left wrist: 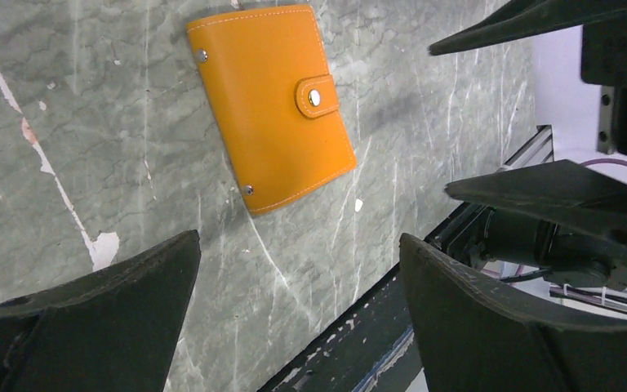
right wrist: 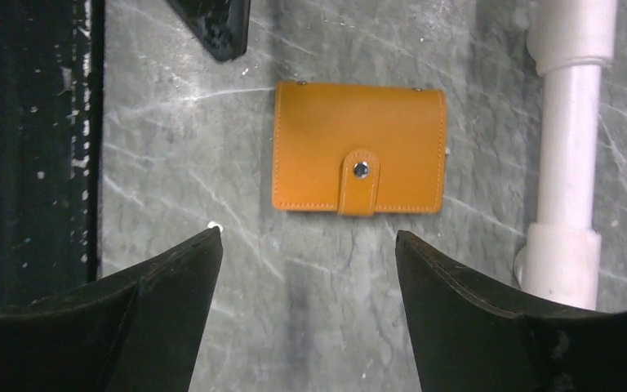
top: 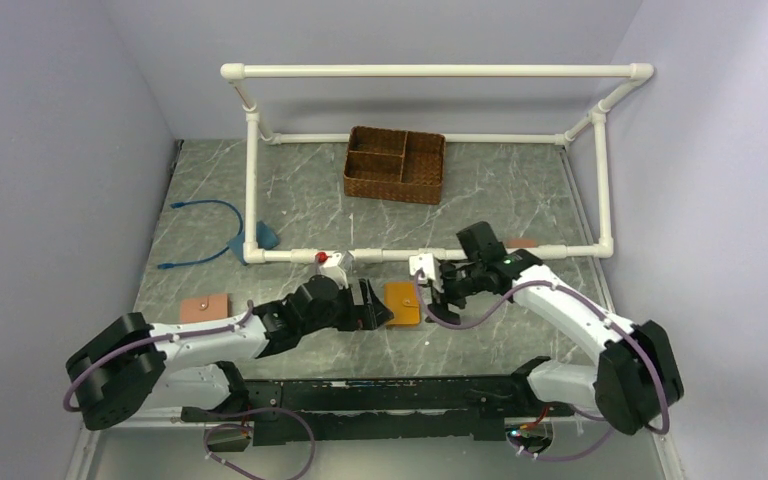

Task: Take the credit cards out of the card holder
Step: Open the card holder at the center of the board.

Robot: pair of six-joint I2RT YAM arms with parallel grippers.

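The card holder (top: 402,303) is a mustard-orange wallet lying flat on the grey marble table, folded closed with its snap tab fastened. It shows in the left wrist view (left wrist: 273,106) and in the right wrist view (right wrist: 357,147). No credit cards are in view; they are hidden. My left gripper (top: 372,305) hovers just left of the wallet, open and holding nothing (left wrist: 300,238). My right gripper (top: 438,300) hovers just right of it, also open and holding nothing (right wrist: 307,232). Neither gripper touches the wallet.
A white pipe frame (top: 430,72) stands over the table, its front bar (right wrist: 567,163) just behind the wallet. A wicker basket (top: 395,165) sits at the back. A pink wallet (top: 205,307) and a blue cable (top: 205,235) lie to the left. A black rail (top: 380,395) runs along the near edge.
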